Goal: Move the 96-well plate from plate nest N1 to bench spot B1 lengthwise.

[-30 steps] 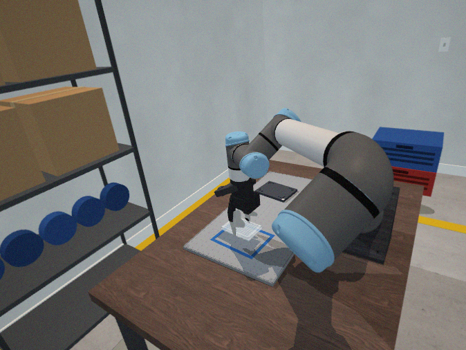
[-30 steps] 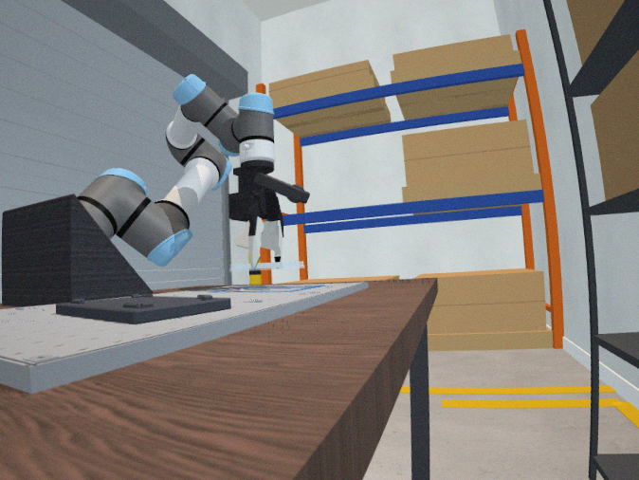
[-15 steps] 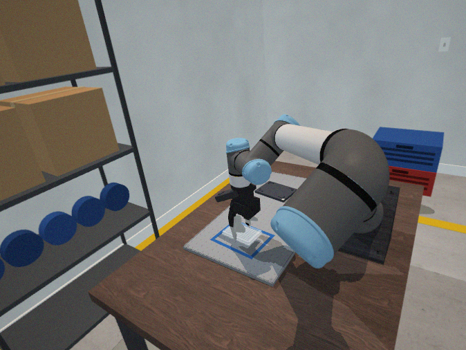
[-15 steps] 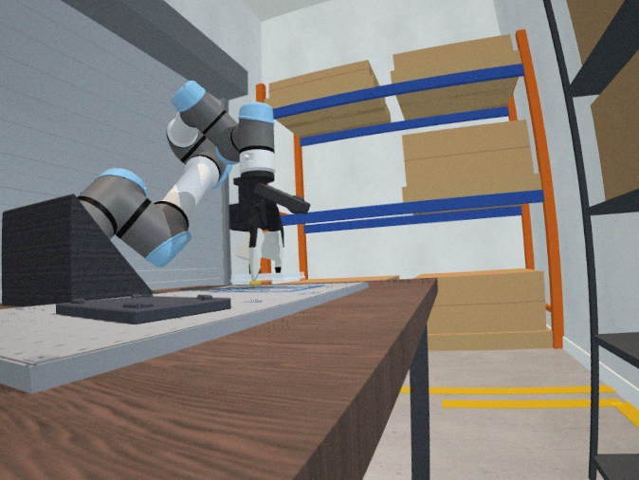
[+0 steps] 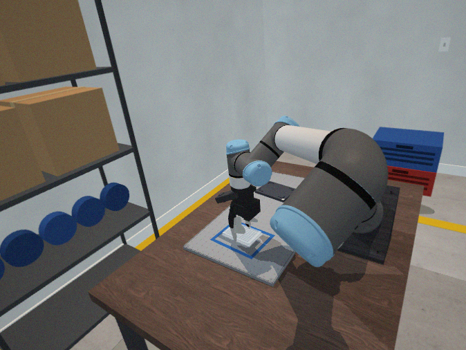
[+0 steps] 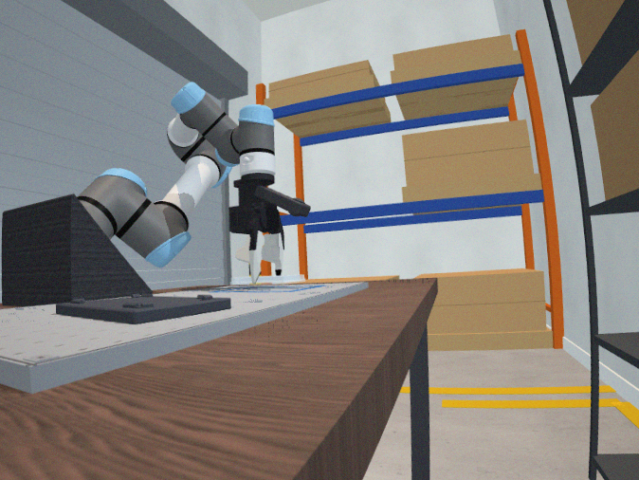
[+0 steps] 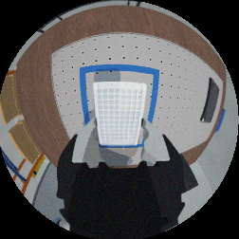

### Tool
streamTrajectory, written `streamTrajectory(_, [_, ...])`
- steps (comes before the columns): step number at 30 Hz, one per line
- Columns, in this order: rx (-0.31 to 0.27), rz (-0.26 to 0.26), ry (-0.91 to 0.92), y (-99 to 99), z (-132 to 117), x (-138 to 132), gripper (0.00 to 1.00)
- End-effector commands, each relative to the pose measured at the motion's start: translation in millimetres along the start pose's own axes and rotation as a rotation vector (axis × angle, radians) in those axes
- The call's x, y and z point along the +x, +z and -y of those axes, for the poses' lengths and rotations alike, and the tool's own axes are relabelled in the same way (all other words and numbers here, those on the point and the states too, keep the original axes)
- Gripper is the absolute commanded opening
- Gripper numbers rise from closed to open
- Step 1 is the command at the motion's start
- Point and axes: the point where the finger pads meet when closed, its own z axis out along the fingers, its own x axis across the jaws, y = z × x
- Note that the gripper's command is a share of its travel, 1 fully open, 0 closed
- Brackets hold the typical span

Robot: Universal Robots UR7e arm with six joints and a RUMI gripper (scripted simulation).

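The white 96-well plate (image 5: 242, 236) lies low inside the blue taped outline (image 5: 243, 241) on the grey perforated board, its long side along the outline's long side. In the wrist view the plate (image 7: 119, 114) fills most of the outline (image 7: 119, 95). My gripper (image 5: 239, 228) stands straight above it, shut on the plate at its near end; the fingers clasp both long edges. From the side view the fingertips (image 6: 265, 273) reach down to the board and the plate is seen only as a thin white strip. The dark plate nest (image 5: 274, 190) sits empty behind.
The arm's black base block (image 6: 56, 252) stands on the table's right side. A metal shelf (image 5: 56, 150) with boxes and blue discs stands left of the table. A blue and red toolbox (image 5: 410, 158) sits on the floor behind. The table's front edge is near.
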Motion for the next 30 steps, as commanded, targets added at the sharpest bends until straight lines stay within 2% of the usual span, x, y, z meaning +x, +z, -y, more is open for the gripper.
streamTrajectory(1, [0.001, 0.0, 0.0, -0.3, 0.3, 0.0, 0.0])
streamTrajectory(30, [0.001, 0.0, 0.0, 3.2, 0.0, 0.0, 0.0])
